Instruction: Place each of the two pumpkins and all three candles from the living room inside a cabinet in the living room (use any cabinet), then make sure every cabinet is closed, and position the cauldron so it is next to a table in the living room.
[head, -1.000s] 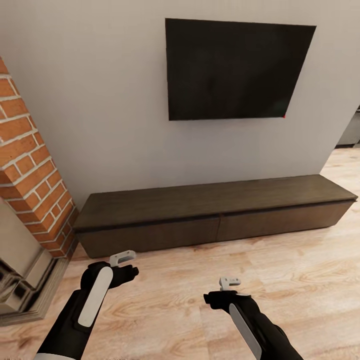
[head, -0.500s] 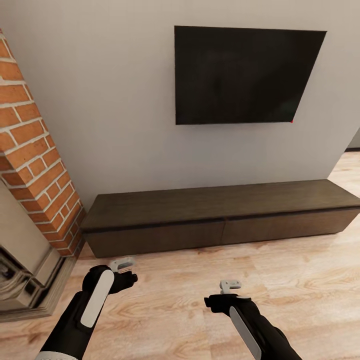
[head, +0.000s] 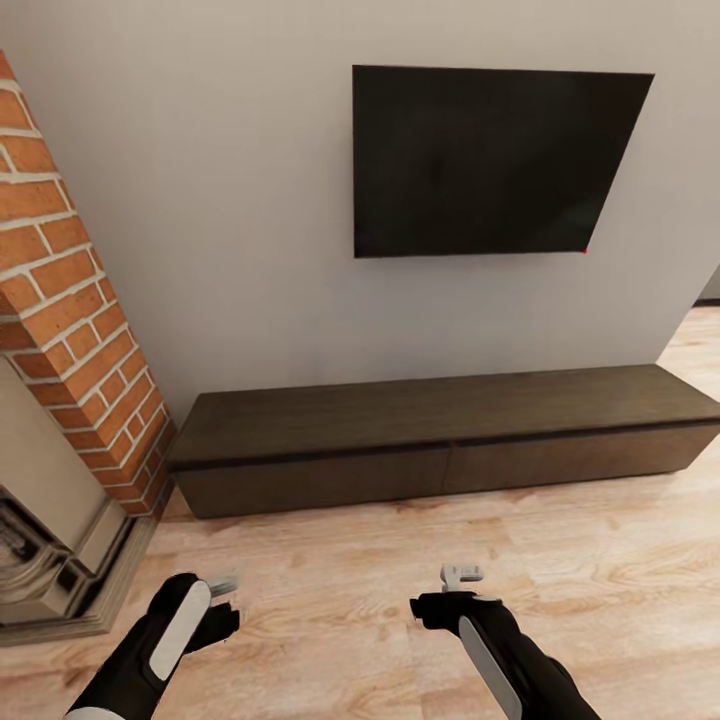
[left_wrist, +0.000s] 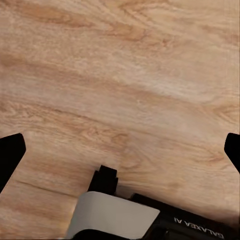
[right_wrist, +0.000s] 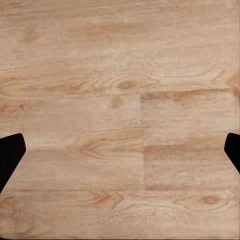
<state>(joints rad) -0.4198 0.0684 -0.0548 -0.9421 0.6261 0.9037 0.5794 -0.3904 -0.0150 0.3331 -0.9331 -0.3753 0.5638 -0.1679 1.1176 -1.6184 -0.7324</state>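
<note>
Wooden floor (head: 330, 610) is stretching across the room, with a grey wall (head: 220, 220) standing behind it. Far to the left, a red brick fireplace (head: 70, 330) is leaning into the head view. Next, the left gripper (head: 222, 586) is hanging low over the floor, well apart from the cabinet (head: 440, 440). Its fingers are spread wide, with floor and part of the robot's own body showing between them in the left wrist view. The cabinet is sitting against the wall, long and dark brown, and both its drawers are looking shut. A black TV (head: 490, 160) is hanging above it. Further right, the right gripper (head: 462, 575) is hovering over the floor, fingers spread wide too, holding nothing.
</note>
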